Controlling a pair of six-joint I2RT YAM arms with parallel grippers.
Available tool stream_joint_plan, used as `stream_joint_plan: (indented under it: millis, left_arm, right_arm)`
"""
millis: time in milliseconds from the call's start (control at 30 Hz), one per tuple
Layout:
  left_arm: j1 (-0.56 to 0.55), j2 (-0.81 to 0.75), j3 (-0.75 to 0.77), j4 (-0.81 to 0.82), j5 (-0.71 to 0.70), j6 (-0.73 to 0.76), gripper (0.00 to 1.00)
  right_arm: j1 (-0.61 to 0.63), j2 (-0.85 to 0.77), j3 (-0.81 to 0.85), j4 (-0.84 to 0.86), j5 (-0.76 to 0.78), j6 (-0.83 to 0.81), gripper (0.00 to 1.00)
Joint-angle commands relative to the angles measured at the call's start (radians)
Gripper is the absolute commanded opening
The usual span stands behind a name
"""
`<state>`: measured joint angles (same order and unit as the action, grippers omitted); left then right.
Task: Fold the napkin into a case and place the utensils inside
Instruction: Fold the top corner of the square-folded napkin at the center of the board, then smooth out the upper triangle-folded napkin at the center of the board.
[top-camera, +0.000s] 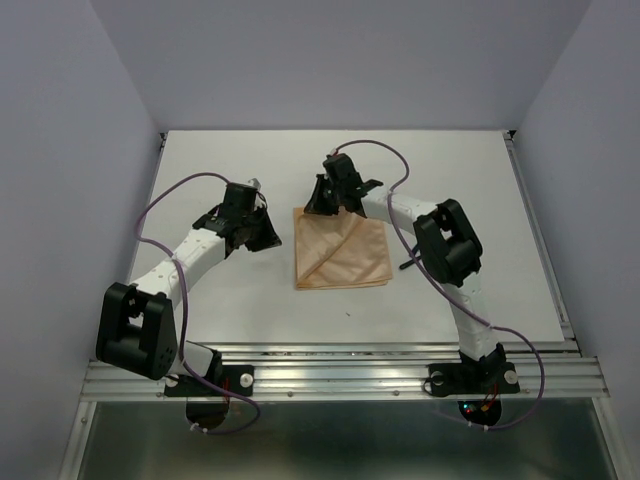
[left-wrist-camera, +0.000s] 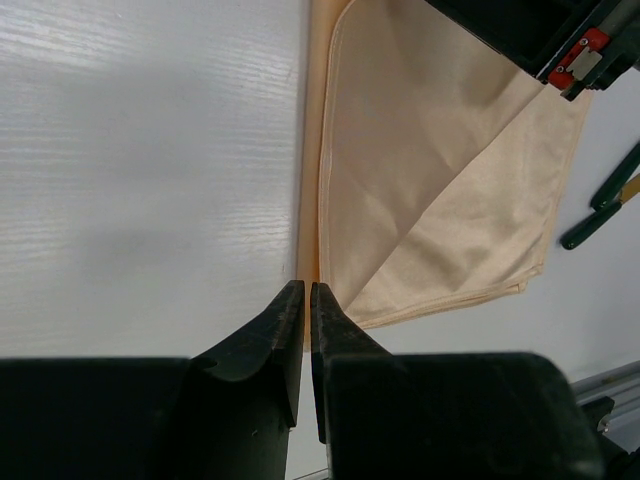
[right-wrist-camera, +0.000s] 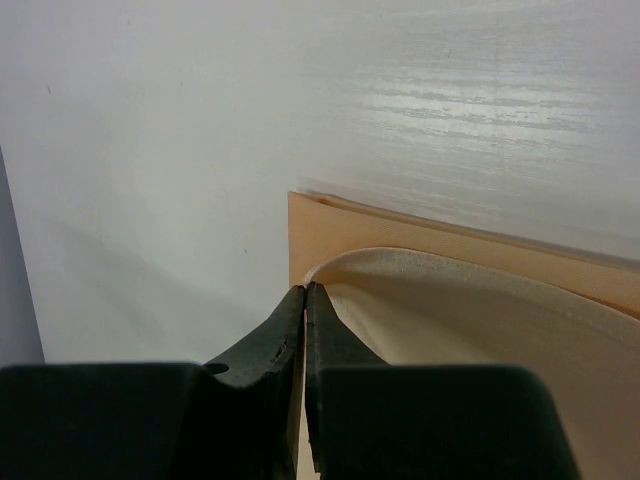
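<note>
The peach napkin (top-camera: 340, 252) lies folded on the white table, a paler flap turned diagonally across it (left-wrist-camera: 430, 170). My right gripper (top-camera: 318, 205) sits at its far left corner, jaws shut and empty beside the flap's curled edge (right-wrist-camera: 305, 288). My left gripper (top-camera: 272, 240) hangs just left of the napkin's left edge, near its middle. Its jaws are almost together with a thin slit and nothing in them. Dark utensil handles (top-camera: 408, 265) lie right of the napkin, partly behind the right arm, and appear green in the left wrist view (left-wrist-camera: 608, 205).
The table (top-camera: 450, 170) is boxed in by pale walls at the left, back and right. A metal rail (top-camera: 340, 365) runs along its near edge by the arm bases. Purple cables loop over both arms. The right gripper's body (left-wrist-camera: 540, 30) overhangs the napkin's far corner.
</note>
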<state>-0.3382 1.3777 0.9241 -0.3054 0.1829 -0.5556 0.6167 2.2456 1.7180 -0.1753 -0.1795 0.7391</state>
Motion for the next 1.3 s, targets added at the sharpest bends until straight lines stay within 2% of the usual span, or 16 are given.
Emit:
stream_joint_plan:
  millis: [0,133,167,267,333,467,733,900,1033,1267]
  left_arm:
    - [0.005,-0.039,-0.01,0.006,0.004,0.002,0.19]
    - [0.005,-0.04,-0.011,0.006,0.007,0.002,0.19]
    - [0.005,-0.042,-0.011,0.006,0.009,0.003,0.19]
    - [0.005,-0.039,-0.011,0.008,0.01,0.005,0.19]
    - [0.005,-0.037,-0.011,0.011,0.012,0.005,0.19]
    - [0.005,-0.022,-0.01,0.028,0.032,0.003,0.19]
    - [-0.005,0.026,0.012,0.058,0.069,-0.009,0.19]
    - [-0.036,0.032,0.024,0.061,0.072,-0.012,0.19]
    - [-0.108,0.044,0.028,0.074,0.104,-0.015,0.18]
    - [-0.173,0.093,-0.011,0.115,0.245,0.014,0.18]
  right_arm:
    - [0.006,0.025,0.057,0.028,0.02,0.009,0.06]
    - [0.006,0.037,0.068,0.028,0.015,0.013,0.11]
    - [0.006,0.039,0.069,0.03,0.014,0.013,0.19]
    - [0.006,0.037,0.063,0.028,0.014,0.014,0.25]
    - [0.006,0.022,0.057,0.028,0.021,0.01,0.33]
    - [0.006,-0.023,0.037,0.026,0.055,-0.01,0.38]
    - [-0.023,-0.146,-0.063,0.027,0.101,-0.061,0.38]
    - [-0.061,-0.276,-0.205,0.01,0.106,-0.115,0.32]
    - [-0.071,-0.352,-0.314,-0.022,0.126,-0.162,0.25]
    - [-0.121,-0.36,-0.393,-0.043,0.13,-0.179,0.2]
